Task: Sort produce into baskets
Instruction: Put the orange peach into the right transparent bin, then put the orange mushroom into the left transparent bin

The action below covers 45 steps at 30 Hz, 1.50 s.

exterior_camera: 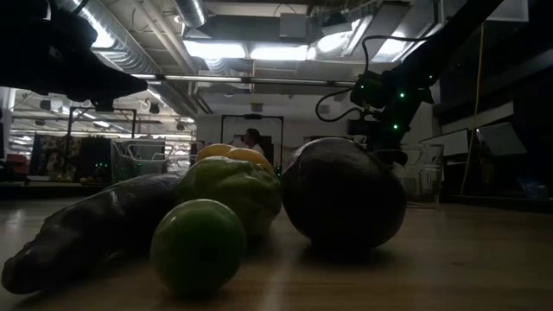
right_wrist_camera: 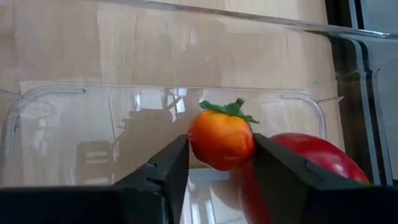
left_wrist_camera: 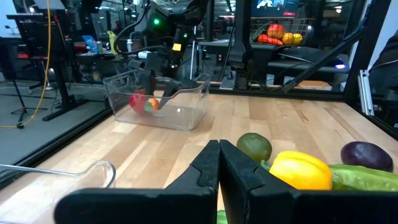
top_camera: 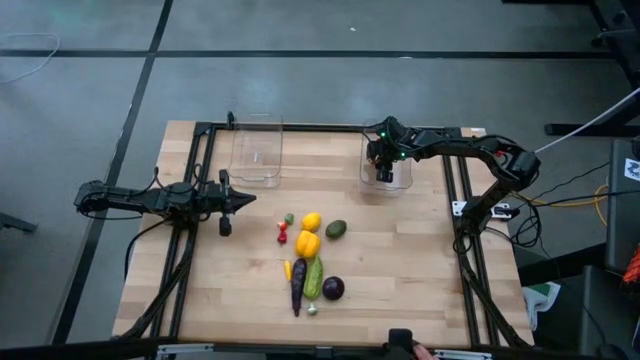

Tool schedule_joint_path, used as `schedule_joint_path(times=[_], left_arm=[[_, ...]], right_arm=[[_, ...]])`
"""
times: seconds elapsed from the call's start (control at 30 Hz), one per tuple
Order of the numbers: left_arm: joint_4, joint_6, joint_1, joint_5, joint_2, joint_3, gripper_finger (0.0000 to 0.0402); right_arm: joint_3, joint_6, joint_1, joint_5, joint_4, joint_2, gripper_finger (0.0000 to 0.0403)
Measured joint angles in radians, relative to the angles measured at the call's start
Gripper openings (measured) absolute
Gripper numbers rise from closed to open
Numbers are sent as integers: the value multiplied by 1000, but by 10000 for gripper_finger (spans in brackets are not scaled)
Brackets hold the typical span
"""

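A: Right gripper (right_wrist_camera: 221,163) is down inside the right bin (top_camera: 400,182), jaws clamped on a small orange fruit (right_wrist_camera: 221,139) held between them.

B: A red tomato (right_wrist_camera: 305,168) sits just beside those jaws. The left gripper (left_wrist_camera: 219,163) waits with jaws together, the remaining produce (top_camera: 311,262) lying ahead of them.

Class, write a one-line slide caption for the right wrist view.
Right hand holds a small orange fruit over the clear plastic bin, beside a red tomato.

Red tomato (right_wrist_camera: 311,165) crowding right tool (right_wrist_camera: 219,163)
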Motion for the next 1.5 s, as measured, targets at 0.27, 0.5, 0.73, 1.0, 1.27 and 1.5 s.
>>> schedule_joint_path(times=[0.27,0.5,0.73,1.0,1.27,1.5], left_arm=[[0,0,0,0,0,0,1],[59,-61,0,-7,0,0,1],[245,-79,0,-63,0,0,1],[330,-89,0,-69,4,0,2],[334,-129,0,-134,150,47,53],[300,-122,-13,-135,387,188,154]], right_arm=[[0,1,0,0,0,0,194],[11,1,1,186,-9,0,193],[63,1,1,348,-46,0,193],[155,30,1,322,-200,0,193],[248,57,2,320,-339,0,193],[324,67,2,263,-421,0,193]])
